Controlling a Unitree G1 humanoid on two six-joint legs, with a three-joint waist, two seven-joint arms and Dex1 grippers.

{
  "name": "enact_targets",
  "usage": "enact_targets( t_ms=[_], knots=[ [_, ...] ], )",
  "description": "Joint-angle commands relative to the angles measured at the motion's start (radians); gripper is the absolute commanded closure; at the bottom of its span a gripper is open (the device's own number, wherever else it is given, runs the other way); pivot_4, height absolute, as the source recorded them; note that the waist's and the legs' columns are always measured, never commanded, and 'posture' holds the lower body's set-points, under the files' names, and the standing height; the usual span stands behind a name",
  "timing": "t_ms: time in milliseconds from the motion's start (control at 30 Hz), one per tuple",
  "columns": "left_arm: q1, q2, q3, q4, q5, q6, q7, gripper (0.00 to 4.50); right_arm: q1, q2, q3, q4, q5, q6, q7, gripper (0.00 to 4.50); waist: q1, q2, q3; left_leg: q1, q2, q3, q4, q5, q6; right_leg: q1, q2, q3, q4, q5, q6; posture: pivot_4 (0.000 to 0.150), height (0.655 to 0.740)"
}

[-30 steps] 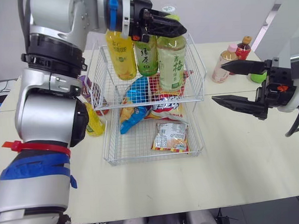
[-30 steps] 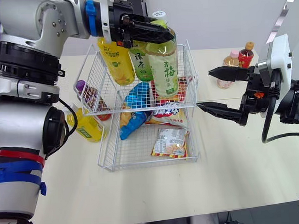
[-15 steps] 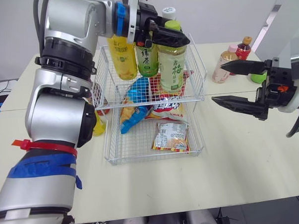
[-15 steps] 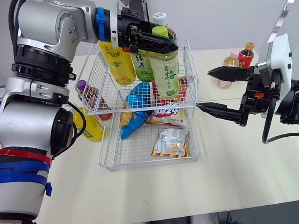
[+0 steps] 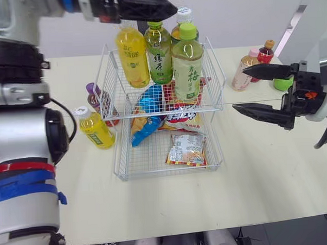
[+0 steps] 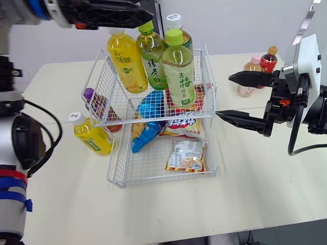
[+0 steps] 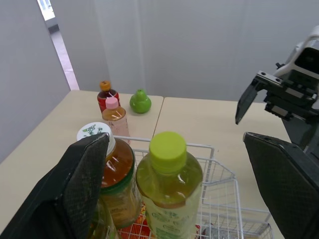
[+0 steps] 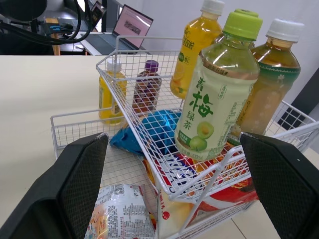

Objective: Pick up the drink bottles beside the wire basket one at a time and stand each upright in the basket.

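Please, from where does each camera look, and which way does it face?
Head eyes: looking down at the wire basket; left gripper, right gripper show.
Left wrist: above the basket, facing the lime-capped bottle; own fingers show.
Right wrist: beside the basket, facing the same bottle; own fingers show.
Both wrists share that bottle.

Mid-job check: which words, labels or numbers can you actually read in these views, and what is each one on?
"青梅", with smaller "绿茶": label of the green-capped bottle standing in the basket.
"绿茶": label of the dark green tea bottle beside it.
Tall yellow bottle: label too blurred to read.
Snack bags: print too small to read.
Small yellow bottle and pink-capped bottle on the table: labels unreadable.
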Motion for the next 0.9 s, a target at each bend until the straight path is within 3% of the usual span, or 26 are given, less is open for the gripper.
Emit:
enact_targets(
  t_ms=[33,167,333,467,667,900],
  knots=[
    [0.083,0.100,0.055,-0.147,-0.021,0.009,0.017,0.02,-0.043,-0.013,0.010,0.007,-0.001,-0.033,0.033,0.00,-0.001,0.000,0.000,0.000,0.000,0.000,0.000,0.000,0.000,0.000,0.000,0.000,0.000,0.000,0.000,0.150,0.7308],
    [0.236,0.249,0.182,-0.267,-0.054,0.091,0.099,0.02,-0.082,-0.001,0.070,0.024,-0.009,-0.052,0.081,0.00,-0.007,0.001,0.000,0.000,0.001,0.000,0.001,0.000,0.000,0.000,0.000,0.001,0.001,0.000,0.000,0.150,0.7308],
    [0.410,0.360,0.386,-0.391,-0.127,0.207,0.193,0.02,-0.102,0.014,0.111,0.038,-0.021,-0.069,0.108,0.00,-0.002,0.001,0.000,0.000,0.001,-0.001,0.001,0.000,0.000,0.000,0.001,0.000,0.000,0.000,0.000,0.150,0.7308],
    [0.747,0.428,0.643,-0.497,-0.083,0.146,0.222,0.02,-0.116,0.038,0.152,0.046,-0.044,-0.094,0.133,0.00,-0.002,0.002,-0.001,0.001,0.001,0.000,0.003,0.000,0.000,0.001,0.000,0.000,0.001,0.000,0.000,0.150,0.7308],
    [1.143,0.346,0.944,-0.582,-0.058,0.032,0.254,0.02,-0.124,0.086,0.184,0.058,-0.068,-0.135,0.157,0.00,0.006,0.001,-0.001,0.001,0.002,0.000,0.004,0.000,0.000,0.001,-0.003,0.000,0.002,0.001,-0.001,0.150,0.7308],
    [1.424,0.217,1.108,-0.667,-0.089,-0.025,0.309,0.02,-0.118,0.120,0.203,0.049,-0.096,-0.154,0.155,0.00,0.020,0.001,-0.001,0.001,0.002,0.001,0.006,0.000,0.000,0.002,-0.005,0.000,0.000,0.002,-0.002,0.150,0.7308]
  ],
)
